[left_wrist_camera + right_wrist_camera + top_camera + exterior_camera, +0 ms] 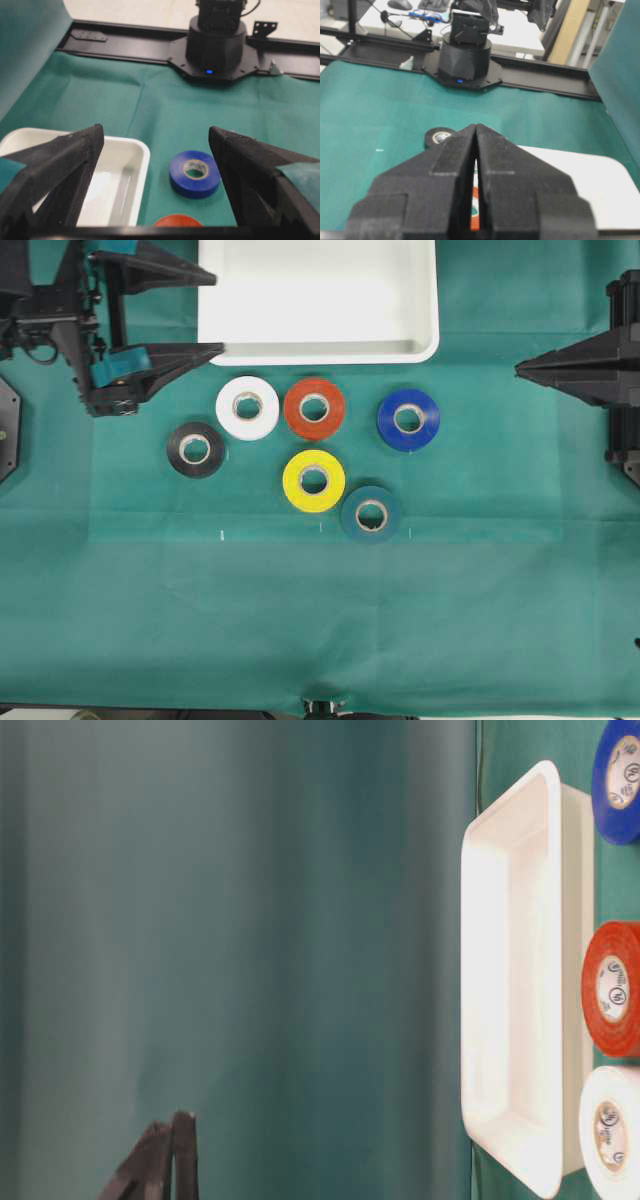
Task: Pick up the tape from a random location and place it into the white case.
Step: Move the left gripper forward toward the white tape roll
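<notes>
The white tape [248, 407] lies flat on the green cloth, just below the front left corner of the white case [318, 300], and it is close to the orange-red roll [314, 408]. From table level the tape [612, 1130] sits beside the case [520, 980]. My left gripper [218, 313] is open at the case's left edge, up and left of the tape, with nothing between its fingers. In the left wrist view the gripper [156, 137] frames the case rim [142, 160]; the tape is out of that view. My right gripper [518, 366] is shut and empty at the far right.
Other rolls lie flat on the cloth: black [195, 449], yellow [314, 480], dark teal [371, 514] and blue [408, 420]. The blue roll [195, 173] also lies ahead between the left fingers. The right wrist view shows the black roll [437, 136] past the shut tips.
</notes>
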You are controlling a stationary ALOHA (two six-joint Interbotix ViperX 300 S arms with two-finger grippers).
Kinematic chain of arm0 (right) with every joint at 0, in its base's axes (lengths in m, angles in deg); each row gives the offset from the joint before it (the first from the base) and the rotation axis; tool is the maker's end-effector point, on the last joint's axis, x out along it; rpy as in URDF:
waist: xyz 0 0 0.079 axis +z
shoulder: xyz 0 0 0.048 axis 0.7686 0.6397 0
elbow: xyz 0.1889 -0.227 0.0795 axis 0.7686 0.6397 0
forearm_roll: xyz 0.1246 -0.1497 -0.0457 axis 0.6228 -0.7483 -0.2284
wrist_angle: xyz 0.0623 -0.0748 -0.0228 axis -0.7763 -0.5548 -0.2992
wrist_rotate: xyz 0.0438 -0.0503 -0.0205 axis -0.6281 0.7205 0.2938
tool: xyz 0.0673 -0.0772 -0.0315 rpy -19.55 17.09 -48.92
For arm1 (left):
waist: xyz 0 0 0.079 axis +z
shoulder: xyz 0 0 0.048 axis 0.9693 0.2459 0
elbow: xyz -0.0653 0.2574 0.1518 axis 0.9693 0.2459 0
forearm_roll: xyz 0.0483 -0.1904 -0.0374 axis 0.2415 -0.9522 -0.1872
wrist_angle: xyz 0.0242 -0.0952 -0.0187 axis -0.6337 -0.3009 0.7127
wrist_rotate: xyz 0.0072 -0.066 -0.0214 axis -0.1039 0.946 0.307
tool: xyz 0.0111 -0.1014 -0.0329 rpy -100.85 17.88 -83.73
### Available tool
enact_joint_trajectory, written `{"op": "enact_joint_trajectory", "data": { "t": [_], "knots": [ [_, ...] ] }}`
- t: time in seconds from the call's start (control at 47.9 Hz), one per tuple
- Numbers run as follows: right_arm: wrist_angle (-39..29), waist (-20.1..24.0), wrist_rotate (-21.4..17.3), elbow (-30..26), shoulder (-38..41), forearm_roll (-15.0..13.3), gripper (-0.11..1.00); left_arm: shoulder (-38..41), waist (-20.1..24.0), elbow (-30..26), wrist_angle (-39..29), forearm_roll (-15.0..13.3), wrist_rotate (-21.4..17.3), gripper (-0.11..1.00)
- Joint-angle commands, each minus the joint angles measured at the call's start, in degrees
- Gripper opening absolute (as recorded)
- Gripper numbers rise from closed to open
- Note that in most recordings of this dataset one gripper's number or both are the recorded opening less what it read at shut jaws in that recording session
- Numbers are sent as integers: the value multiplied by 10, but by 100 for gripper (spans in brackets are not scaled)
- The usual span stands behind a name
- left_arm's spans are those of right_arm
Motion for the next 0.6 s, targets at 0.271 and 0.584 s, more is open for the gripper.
{"op": "enact_joint_trajectory", "data": {
  "t": [0.271, 0.584],
  "knots": [
    [-2, -2, -1, -17, 4, 1, 0, 14, -1, -22, -1, -1, 1, 98],
    [-2, -2, -1, -17, 4, 1, 0, 10, -1, -31, -39, -1, 6, 98]
  ]
}}
